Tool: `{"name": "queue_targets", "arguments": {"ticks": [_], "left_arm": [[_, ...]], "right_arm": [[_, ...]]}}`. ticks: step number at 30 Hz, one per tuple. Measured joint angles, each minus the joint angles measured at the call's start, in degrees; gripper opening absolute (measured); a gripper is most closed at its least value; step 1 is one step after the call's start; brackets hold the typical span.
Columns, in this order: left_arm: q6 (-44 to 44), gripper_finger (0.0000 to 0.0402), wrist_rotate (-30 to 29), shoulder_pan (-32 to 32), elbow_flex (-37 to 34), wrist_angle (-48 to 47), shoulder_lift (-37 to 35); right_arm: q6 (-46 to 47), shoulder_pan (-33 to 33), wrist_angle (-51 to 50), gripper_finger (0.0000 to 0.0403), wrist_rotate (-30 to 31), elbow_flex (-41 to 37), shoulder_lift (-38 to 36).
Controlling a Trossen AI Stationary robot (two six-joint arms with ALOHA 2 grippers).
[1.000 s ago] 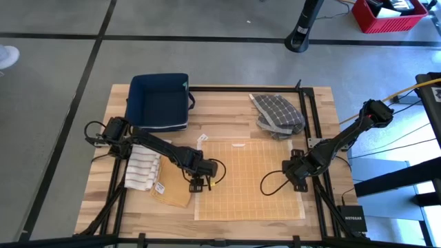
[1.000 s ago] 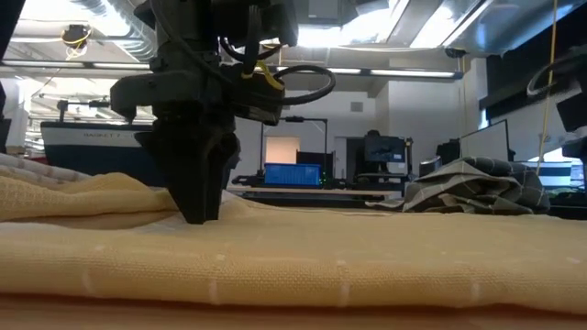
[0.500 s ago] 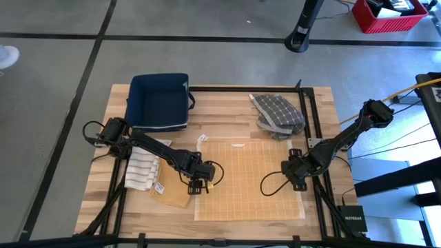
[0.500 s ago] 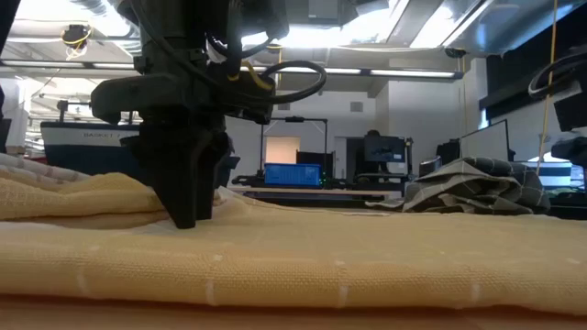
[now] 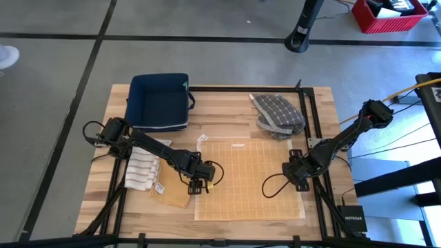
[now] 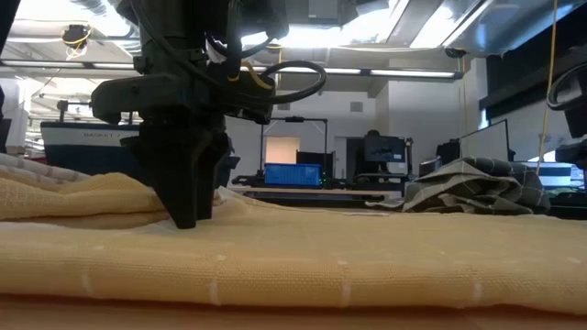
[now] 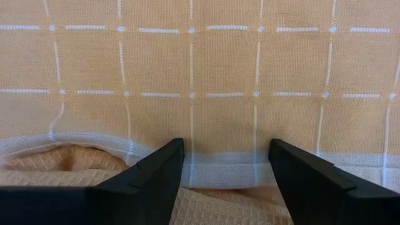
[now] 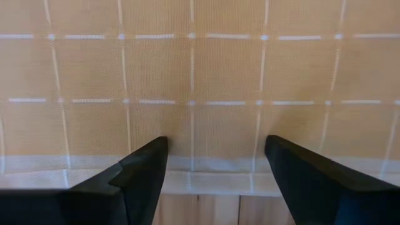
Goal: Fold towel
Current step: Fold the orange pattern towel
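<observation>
- I see a wooden table (image 5: 227, 110) standing on a grey concrete floor (image 5: 207, 21) crossed by dark lines; the low view looks past the cloth into a workshop with monitors and ceiling lights.
- At the table's far left, a dark blue bin (image 5: 159, 101) sits near the back edge.
- In front of it lies a striped white cloth (image 5: 142, 167), and beside that a plain tan cloth (image 5: 176, 193), which the big towel's left border overlaps (my left wrist camera shows its waffle weave under the border).
- My left gripper (image 5: 199, 184) is down at the left edge of the yellow checked towel (image 5: 248, 180), jaws spread wide and holding nothing, both fingers spaced along the white hem.
- The towel lies flat and unfolded across the middle front of the table, with a small white label at its back edge.
- Behind it, toward the right, a grey checked cloth (image 5: 277, 114) sits crumpled in a heap.
- My right gripper (image 5: 296, 176) is at the towel's right edge, jaws likewise parted and empty, fingers (image 8: 140, 178) spaced along the hem where bare wood shows.
- A red crate (image 5: 389, 14) stands on the floor at the far right.
</observation>
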Motion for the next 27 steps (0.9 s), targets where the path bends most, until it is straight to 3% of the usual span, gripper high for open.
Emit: {"name": "queue_targets", "arguments": {"ticks": [8, 19, 27], "left_arm": [[0.0, 0.0223, -0.1, 0.0, 0.0, -0.1, 0.0], [0.0, 0.01, -0.1, 0.0, 0.0, -0.8, 0.1], [0.0, 0.0033, -1.4, 0.0, 0.0, -1.4, 0.1]], "right_arm": [[0.6, 0.0, 0.5, 0.0261, 0.7, -1.0, 0.1], [1.5, 0.0, 1.0, 0.0096, 0.6, -1.1, 0.2], [1.6, 0.0, 1.4, 0.0018, 0.2, -1.1, 0.3]]}}
